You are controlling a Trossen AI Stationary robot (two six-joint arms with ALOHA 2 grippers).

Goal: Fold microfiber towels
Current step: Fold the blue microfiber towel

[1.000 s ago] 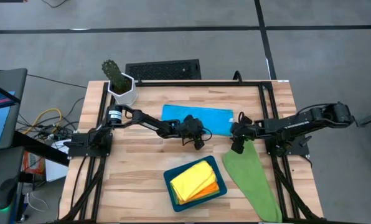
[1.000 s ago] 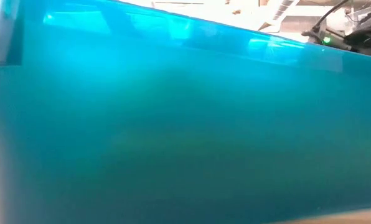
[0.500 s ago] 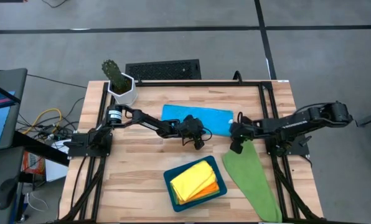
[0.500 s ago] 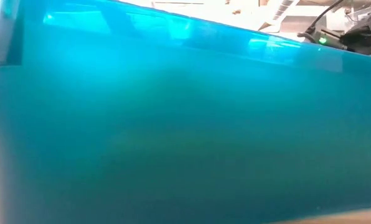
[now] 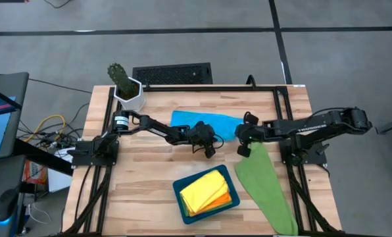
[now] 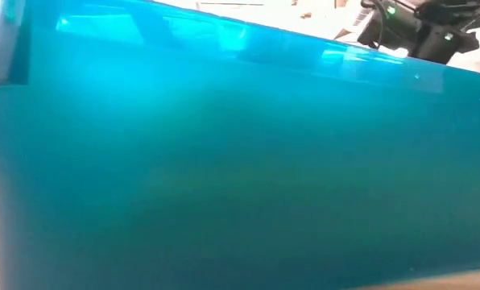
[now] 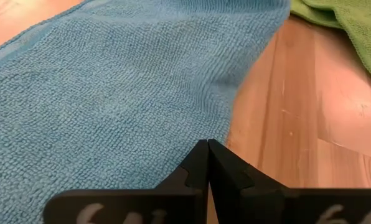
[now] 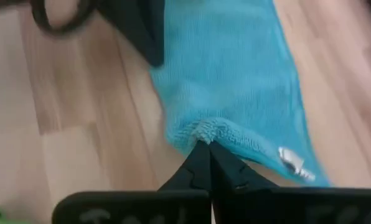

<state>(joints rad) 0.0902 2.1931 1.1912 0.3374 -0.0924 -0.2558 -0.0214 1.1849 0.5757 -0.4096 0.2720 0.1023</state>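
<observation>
1. The blue towel (image 5: 206, 122), lying far-centre on the table (image 5: 150, 178), is now being pinched at its right corner by the right gripper (image 5: 243, 141), which was apart a second ago.
2. That corner is being carried leftward, seemingly starting a fold.
3. The left gripper (image 5: 207, 146) is being kept shut at the towel's near edge; whether cloth is caught cannot be told.

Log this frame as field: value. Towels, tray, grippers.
blue towel: on table, far middle, right end lifted
right gripper: shut on blue towel, pinching its edge
left gripper: shut, at blue towel's near edge, no cloth seen between its fingers
green towel: spread at table's right, running off the near edge
tray: near middle, holds yellow towel over orange towel
low view: blocked by tray wall
</observation>
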